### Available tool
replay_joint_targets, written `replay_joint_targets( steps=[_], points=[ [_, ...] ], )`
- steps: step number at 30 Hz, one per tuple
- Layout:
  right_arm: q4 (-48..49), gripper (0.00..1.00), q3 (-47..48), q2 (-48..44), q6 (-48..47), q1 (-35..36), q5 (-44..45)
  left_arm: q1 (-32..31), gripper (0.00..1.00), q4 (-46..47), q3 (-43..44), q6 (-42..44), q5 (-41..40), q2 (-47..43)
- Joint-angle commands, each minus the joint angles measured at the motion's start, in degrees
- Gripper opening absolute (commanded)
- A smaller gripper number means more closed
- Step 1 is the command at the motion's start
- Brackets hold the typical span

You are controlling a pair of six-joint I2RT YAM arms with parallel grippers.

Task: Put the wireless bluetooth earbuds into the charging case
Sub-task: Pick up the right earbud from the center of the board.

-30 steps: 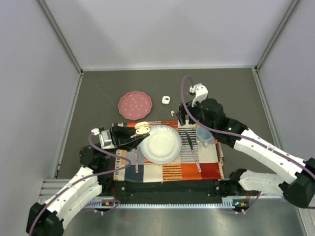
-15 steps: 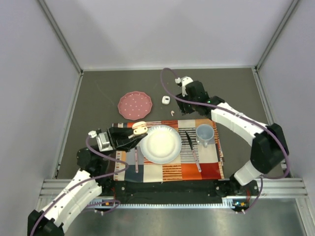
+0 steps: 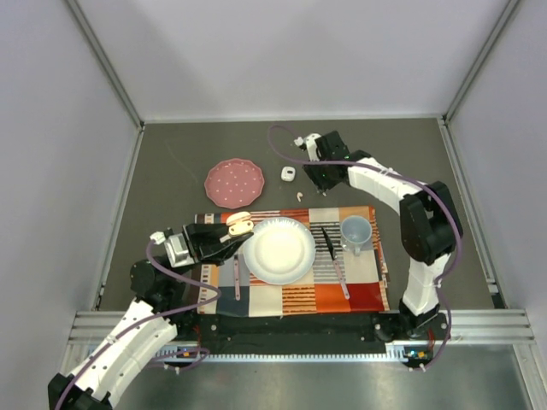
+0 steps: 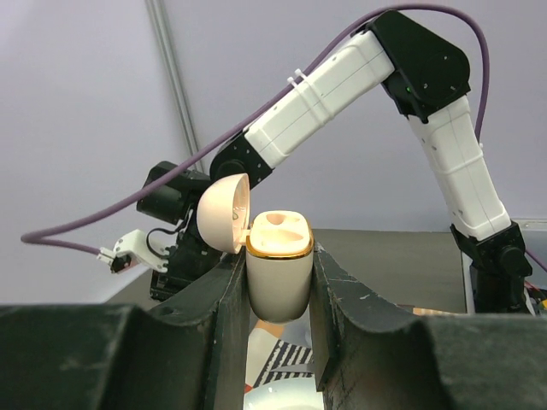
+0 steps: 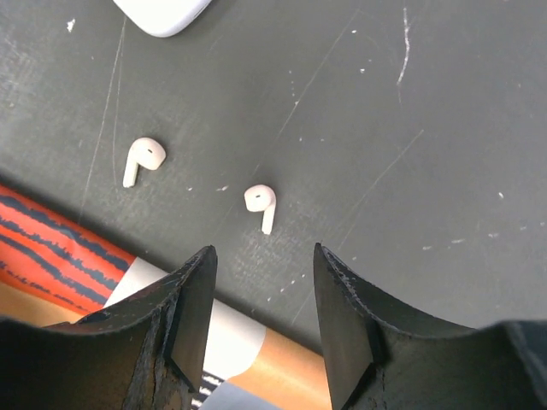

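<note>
A: What is hard to see here?

B: Start on the left. The left gripper (image 4: 275,260) is clamped on the body of the charging case (image 4: 275,286). It holds the case above the far left corner of the placemat (image 3: 291,295), just beside the white plate (image 3: 279,249). The lid (image 4: 224,213) stands open. The left wrist camera looks at the case from slightly above, and its sockets look empty.

A: And the earbuds?

B: From above they are very small, and I see only one pale speck just beyond the far edge of the placemat. The right wrist camera shows two white earbuds on the dark table (image 3: 410,162), near that far edge. The left earbud (image 5: 143,160) and the right earbud (image 5: 261,205) lie apart from each other. Farther from the placemat, a white rounded thing (image 5: 162,8) is cut off by the top border of this view.

A: Is there room around them?

B: Yes. Dark table surface surrounds each earbud, and the placemat edge is the nearest border.

A: And the right gripper (image 5: 263,256)?

B: Its fingers (image 5: 342,325) are spread, with nothing between them. It hangs over the table beyond the far edge of the placemat. The right earbud lies just ahead of the gap and does not touch the fingers. The left earbud lies off to the side. From above, the fingers are hidden under the wrist.
</note>
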Motion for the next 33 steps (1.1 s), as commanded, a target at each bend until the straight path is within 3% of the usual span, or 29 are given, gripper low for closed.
replay_joint_targets(
  steps=[1, 33],
  points=[
    [-0.55, 0.49, 3.78, 3.80, -4.81, -0.16, -0.50, -0.05, 0.00, 0.55, 1.42, 0.84, -1.15, -0.19],
    [1.83, 0.43, 7.56, 12.25, -4.37, -0.25, 0.38, -0.14, 0.00, -1.47, 1.34, 1.81, -2.38, -0.98]
  ],
)
